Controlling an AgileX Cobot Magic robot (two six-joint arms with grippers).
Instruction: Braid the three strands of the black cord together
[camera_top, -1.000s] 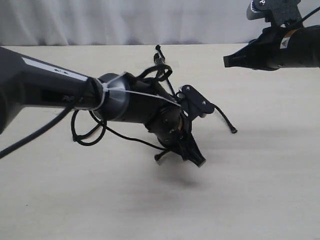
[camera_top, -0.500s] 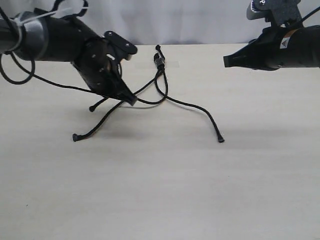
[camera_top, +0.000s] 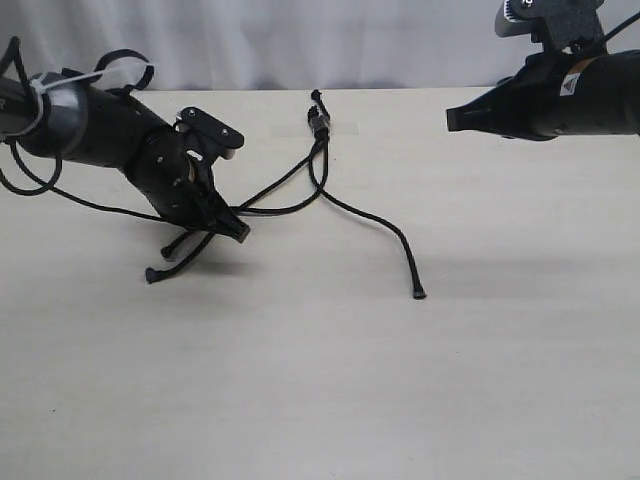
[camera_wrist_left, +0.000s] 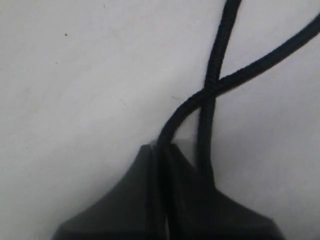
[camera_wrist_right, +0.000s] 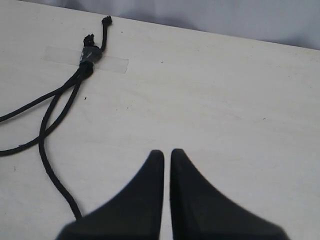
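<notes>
Lower now, the left claw (camera_top: 236, 230) is clamped on one of three strands (camera_top: 365, 212) fanning over the table (camera_top: 520, 380) from the cord (camera_top: 320, 124), taped at the far edge. Right claw (camera_wrist_right: 166, 156) hangs empty, fingers together.

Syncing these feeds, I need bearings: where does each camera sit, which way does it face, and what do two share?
Exterior view: off the arms, facing across the table toward a curtain; shows the black cord, left gripper and right gripper.
Left wrist view: on the left wrist, close over the table, facing two crossed strands; its gripper shows, shut on one.
Right wrist view: on the right wrist, facing the cord's taped head; its shut gripper shows.
Shared: exterior and right wrist views both show the tape.
</notes>
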